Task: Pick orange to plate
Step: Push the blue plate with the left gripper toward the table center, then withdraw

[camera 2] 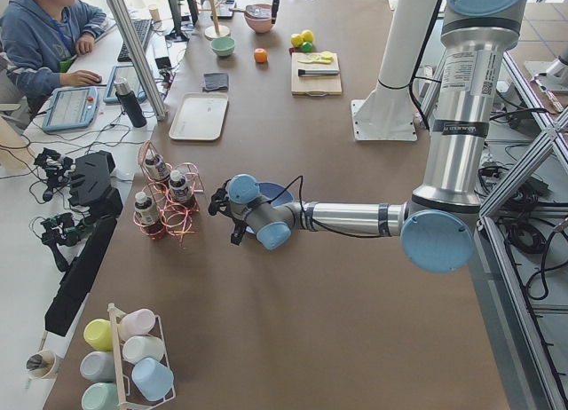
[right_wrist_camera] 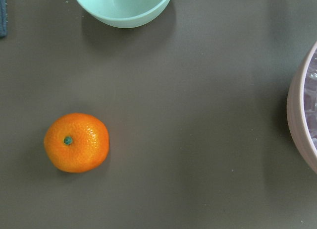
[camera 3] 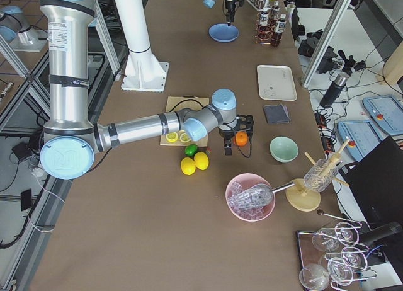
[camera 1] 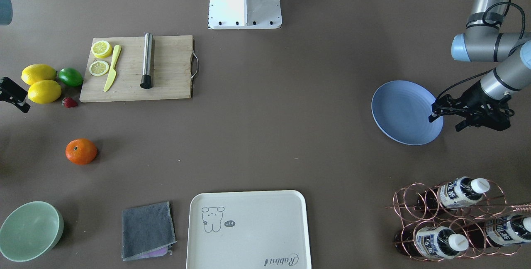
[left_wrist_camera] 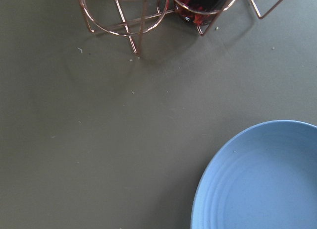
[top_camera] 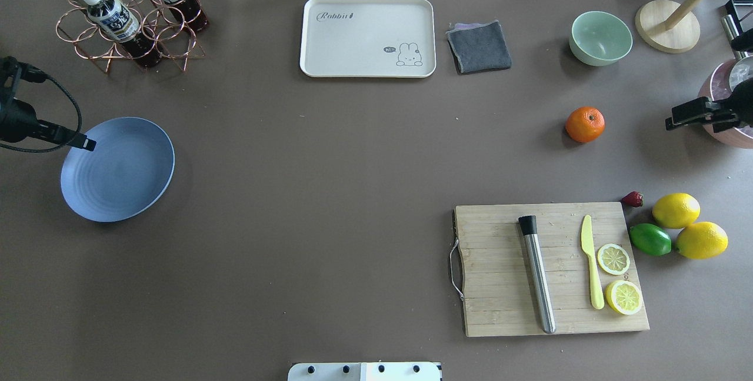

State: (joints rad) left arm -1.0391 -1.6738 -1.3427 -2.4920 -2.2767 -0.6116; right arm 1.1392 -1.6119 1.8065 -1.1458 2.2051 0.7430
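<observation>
The orange [top_camera: 585, 124] lies alone on the brown table, far right, also in the front view as the orange [camera 1: 81, 151] and low left in the right wrist view as the orange [right_wrist_camera: 77, 142], stem dimple up. My right gripper [top_camera: 670, 121] hovers beside it toward the table's right edge, open and empty. The periwinkle plate [top_camera: 117, 168] sits empty at the far left; the plate [left_wrist_camera: 262, 179] fills the left wrist view's lower right. My left gripper [camera 1: 444, 122] hangs over that plate's outer rim, open and holding nothing.
A cutting board [top_camera: 550, 269] with a steel tube, a yellow knife and lemon slices lies near the robot, with two lemons [top_camera: 688, 225], a lime and a strawberry beside it. Beyond the orange stand a green bowl [top_camera: 600, 37], grey cloth, cream tray [top_camera: 367, 37] and pink bowl [right_wrist_camera: 302, 120]. A copper bottle rack [top_camera: 126, 16] stands behind the plate.
</observation>
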